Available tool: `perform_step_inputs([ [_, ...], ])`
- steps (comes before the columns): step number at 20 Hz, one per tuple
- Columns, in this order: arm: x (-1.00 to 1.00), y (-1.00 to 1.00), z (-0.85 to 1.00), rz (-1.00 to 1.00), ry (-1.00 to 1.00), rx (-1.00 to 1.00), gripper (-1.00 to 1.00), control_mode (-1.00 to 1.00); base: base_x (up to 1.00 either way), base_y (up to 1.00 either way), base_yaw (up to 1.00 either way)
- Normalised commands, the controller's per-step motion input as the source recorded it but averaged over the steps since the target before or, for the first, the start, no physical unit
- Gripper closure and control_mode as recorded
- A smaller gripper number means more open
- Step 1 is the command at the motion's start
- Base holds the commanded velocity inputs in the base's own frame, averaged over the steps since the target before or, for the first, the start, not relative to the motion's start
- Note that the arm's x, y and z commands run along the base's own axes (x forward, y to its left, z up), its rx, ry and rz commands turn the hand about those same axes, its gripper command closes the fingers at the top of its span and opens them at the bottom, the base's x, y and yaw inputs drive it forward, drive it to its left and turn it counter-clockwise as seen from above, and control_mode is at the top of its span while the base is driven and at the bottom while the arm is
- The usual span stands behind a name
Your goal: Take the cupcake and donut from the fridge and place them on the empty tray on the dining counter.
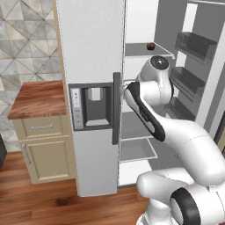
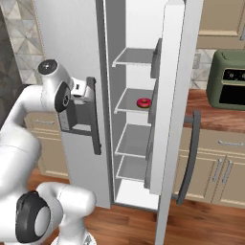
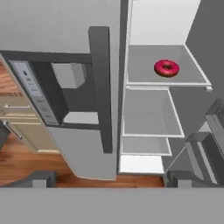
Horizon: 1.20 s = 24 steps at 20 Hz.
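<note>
Facing fridge (image 3: 87,17) | donut (image 3: 166,68) ahead of open hand (image 3: 109,177)

A: Any writing you can read here, on the fridge (image 1: 92,66) or near it?

B: None. The dispenser panel (image 1: 76,108) left of the fridge's dark handle carries small marks, too blurred to read. The green appliance (image 2: 228,79) right of the fridge has dark knobs, no legible label.

The arm (image 1: 184,145) consists of smooth, rounded white links with dark grey joint caps, a black band along one link, and a light-grey wrist module.
</note>
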Motion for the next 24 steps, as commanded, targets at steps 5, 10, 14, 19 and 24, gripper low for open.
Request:
perform_step_inputs([
  [5,0.52,0.04,-0.23,0.0,-0.07,-0.01,-1.0,-1.0,0.0,0.0,0.0],
  [10,0.51,0.21,-0.24,0.0,0.0,0.06,-1.0,-1.0,0.0,0.0,0.0],
  [14,0.54,0.15,-0.24,0.0,0.0,0.04,-1.0,-1.0,0.0,0.0,0.0],
  [19,0.67,0.08,-0.18,-0.03,0.0,-0.03,-1.0,-1.0,0.0,0.0,0.0],
  [24,0.71,0.09,-0.17,-0.03,0.0,-0.05,-1.0,-1.0,0.0,0.0,0.0],
])
